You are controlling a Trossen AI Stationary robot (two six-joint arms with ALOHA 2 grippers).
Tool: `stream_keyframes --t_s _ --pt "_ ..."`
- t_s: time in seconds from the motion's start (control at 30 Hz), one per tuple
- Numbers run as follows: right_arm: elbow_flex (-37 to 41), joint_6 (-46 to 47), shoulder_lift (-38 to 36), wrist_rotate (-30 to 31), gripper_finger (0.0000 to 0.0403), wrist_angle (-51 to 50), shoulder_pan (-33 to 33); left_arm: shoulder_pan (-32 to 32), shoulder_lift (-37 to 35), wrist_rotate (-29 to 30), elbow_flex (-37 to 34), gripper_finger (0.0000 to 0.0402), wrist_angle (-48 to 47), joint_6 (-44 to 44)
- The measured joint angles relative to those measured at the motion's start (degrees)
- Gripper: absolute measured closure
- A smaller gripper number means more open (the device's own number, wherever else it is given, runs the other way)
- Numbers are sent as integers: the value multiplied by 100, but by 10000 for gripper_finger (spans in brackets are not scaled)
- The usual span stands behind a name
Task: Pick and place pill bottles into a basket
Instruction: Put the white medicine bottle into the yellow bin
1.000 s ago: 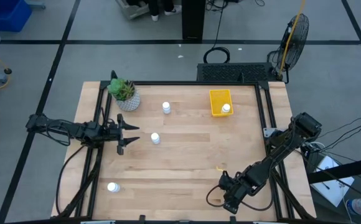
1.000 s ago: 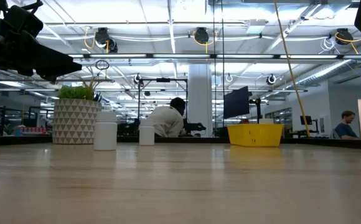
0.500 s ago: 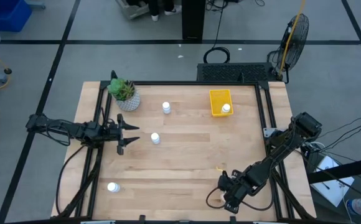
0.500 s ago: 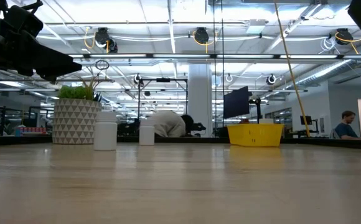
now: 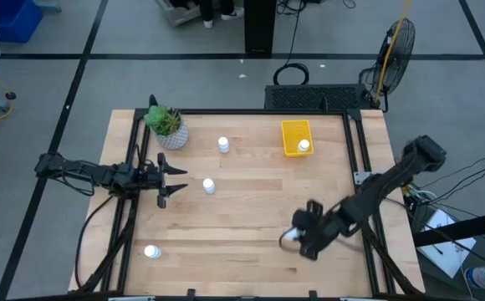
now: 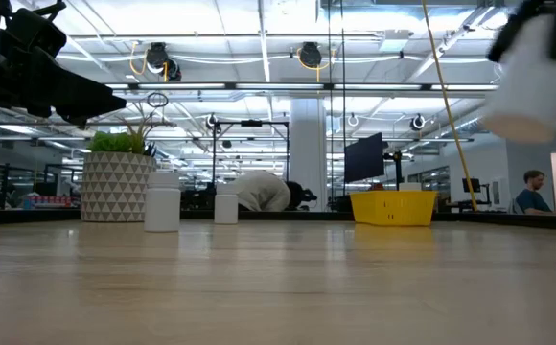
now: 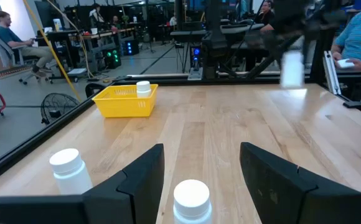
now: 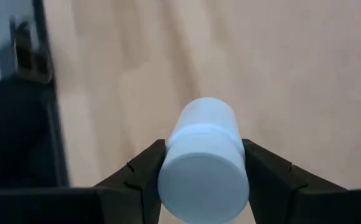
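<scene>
My right gripper (image 5: 296, 239) hangs above the table's near right part, shut on a white pill bottle (image 8: 203, 155), which shows blurred at the upper right of the low view (image 6: 535, 81). At the table's left side my left gripper (image 5: 172, 184) is open and level. A standing bottle (image 7: 192, 199) is just ahead of it, untouched. Another bottle (image 5: 223, 145) stands farther back, and one (image 5: 151, 251) stands near the near left corner. The yellow basket (image 5: 294, 132) rests at the far right with a bottle (image 5: 303, 145) in it. My right gripper pinches the bottle between its two fingers (image 8: 144, 167), one on each side of the round wall at the end nearer the wrist (image 8: 175, 157). The fingers slant downward from the table's right side. The bottle is lifted clear of the table, its other end pointing down and away.
A white patterned pot with a green plant (image 5: 169, 127) stands at the far left corner. Black frame rails (image 5: 355, 159) run along the table's left and right sides. Bare wood (image 5: 251, 209) lies between the gripper and the basket. People sit in the room beyond.
My right gripper has risen from the near right edge and moved toward the table's middle and far side, its wrist rolling. The bottle it carries has come up clear of the table and now shows in the low view's upper right. The left arm has kept still.
</scene>
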State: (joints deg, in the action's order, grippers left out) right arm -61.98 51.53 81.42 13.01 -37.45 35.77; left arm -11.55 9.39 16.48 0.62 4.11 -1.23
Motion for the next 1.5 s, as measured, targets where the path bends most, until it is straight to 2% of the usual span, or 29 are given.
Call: stream_keyframes --t_s 0.17,0.37,0.43,0.57,0.7,0.87,1.03,1.27,1.5 --pt "0 -777 -932 509 238 -561 -816 0 0 0 0 188 -1 -2" --pt "0 -2110 -1826 641 238 -569 -2384 -1 0 -1 0 188 -2 -2" --pt "-7 -2467 -2024 550 238 -575 -3042 0 -1 -1 0 188 0 -1" --pt "-252 -3104 -2117 -142 238 -627 -4425 1 0 -1 0 188 -2 0" --pt "-759 -3716 -1866 -562 238 -870 -5474 1 0 -1 0 188 0 -2" --pt "-1629 -4122 -1199 -848 238 -1661 -6315 -1 -2 -1 0 188 0 0" --pt "-2082 -4459 -421 -871 238 -2366 -6794 -1 -1 -1 0 188 0 -2" --pt "-2090 -4953 361 -1028 238 -2379 -7223 -1 0 -1 0 188 1 -2" --pt "-2090 -5235 781 -1190 238 -2114 -7698 -1 -1 -1 0 188 -2 -1"
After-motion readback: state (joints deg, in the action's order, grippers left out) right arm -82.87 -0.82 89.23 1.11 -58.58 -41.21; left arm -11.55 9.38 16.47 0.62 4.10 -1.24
